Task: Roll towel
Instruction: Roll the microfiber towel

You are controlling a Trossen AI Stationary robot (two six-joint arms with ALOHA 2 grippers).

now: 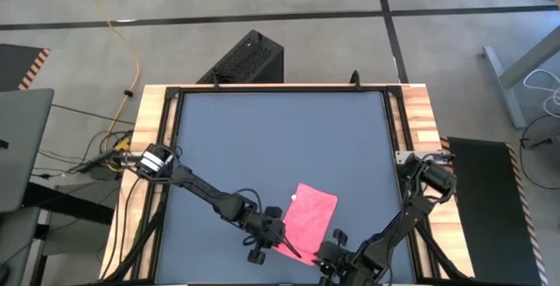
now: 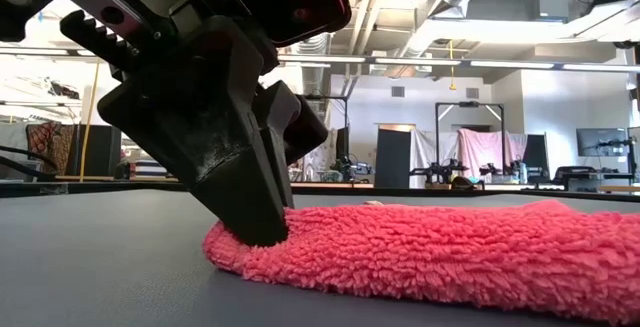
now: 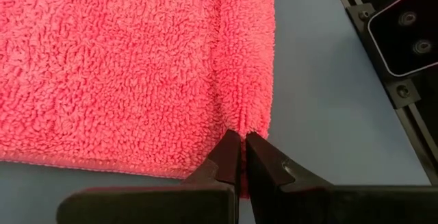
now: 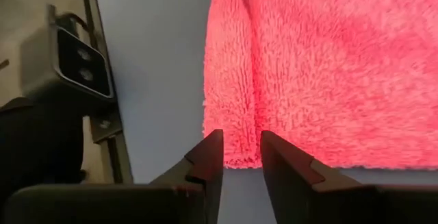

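Observation:
The pink towel [image 1: 311, 214] lies flat on the dark tabletop [image 1: 280, 137] near its front edge, with a narrow folded-over strip [image 3: 248, 59] along its near edge. My left gripper [image 3: 241, 140] is shut on the strip's left end; the low view shows it [image 2: 262, 233] slanting down into the towel [image 2: 450, 257]. My right gripper [image 4: 241, 148] stands open at the strip's right end [image 4: 229, 114], its fingers on either side just short of the cloth, touching nothing. In the high view it [image 1: 335, 236] is at the towel's near right corner. My left gripper pinches the end of the folded strip [image 3: 239, 122] at the towel's near left corner between its two fingertips. The fingers slant down from the table's left and lie along the strip. The cloth stays on the table, slack, bunched slightly at the fingertips [image 2: 250, 237].
A small camera housing [image 3: 407, 32] [image 4: 79, 56] sits on the table's black frame at the near edge, close to both grippers. The grey tabletop stretches toward the far edge. A black box [image 1: 249, 59] stands on the floor beyond the table.

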